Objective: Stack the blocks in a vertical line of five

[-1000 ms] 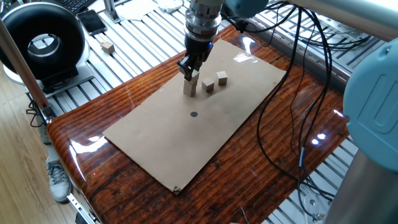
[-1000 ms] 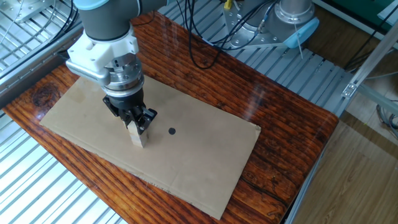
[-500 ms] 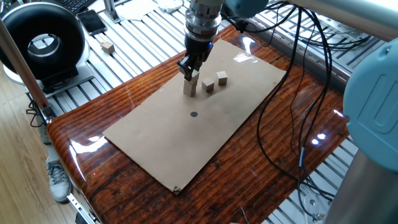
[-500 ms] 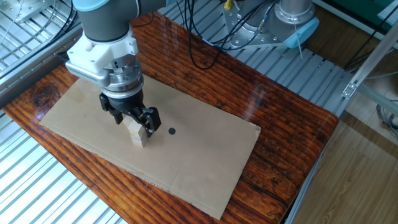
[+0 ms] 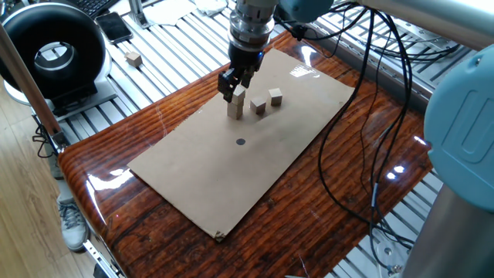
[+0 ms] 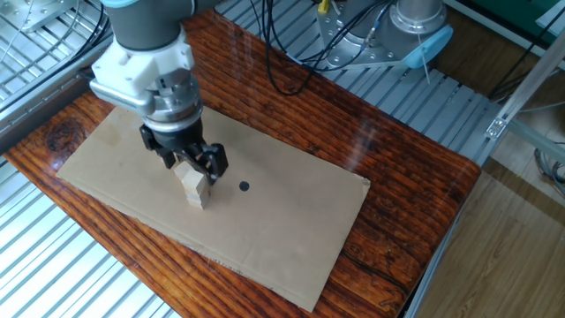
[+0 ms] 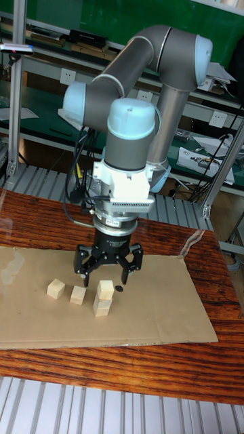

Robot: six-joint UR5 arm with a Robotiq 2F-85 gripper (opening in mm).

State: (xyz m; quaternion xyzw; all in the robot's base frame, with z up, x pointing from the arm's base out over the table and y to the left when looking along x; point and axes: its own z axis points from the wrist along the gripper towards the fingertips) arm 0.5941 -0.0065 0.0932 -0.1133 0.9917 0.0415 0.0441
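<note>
A: What does the hand (image 7: 106, 269) stand over?

B: A flat cardboard sheet (image 5: 255, 166) lying on a glossy, red-brown wooden worktop (image 5: 154, 224). Ribbed metal decking (image 6: 53, 274) surrounds the worktop. A small black dot (image 5: 240, 142) marks the sheet just in front of the hand in one fixed view.

A: And the hand itself?

B: Its fingers (image 7: 82, 261) are spread wide, one on each side of the top cube, touching neither as far as the tall fixed view shows. It grips nothing.

A: Where are the blocks?

B: A stack of two blocks (image 7: 103, 298) stands directly beneath the hand, the upper cube turned slightly against the lower. Two loose blocks (image 7: 66, 292) lie on the sheet just to one side of the hand, near each other but apart. A fifth block (image 5: 134, 59) sits well away from the hand on the metal decking, off the worktop.

A: What else is in the room?

B: A round black fan-like device (image 5: 48, 54) far from the hand, black cables (image 5: 363, 131) draped beside the worktop, and a green wall with shelving (image 7: 41, 41) behind the arm.

A: Anything hard to make out?

B: In the other fixed view the hand hides one of the two loose blocks, and the other partly shows behind the stack below its fingers. The stacked cubes do not sit flush.
</note>
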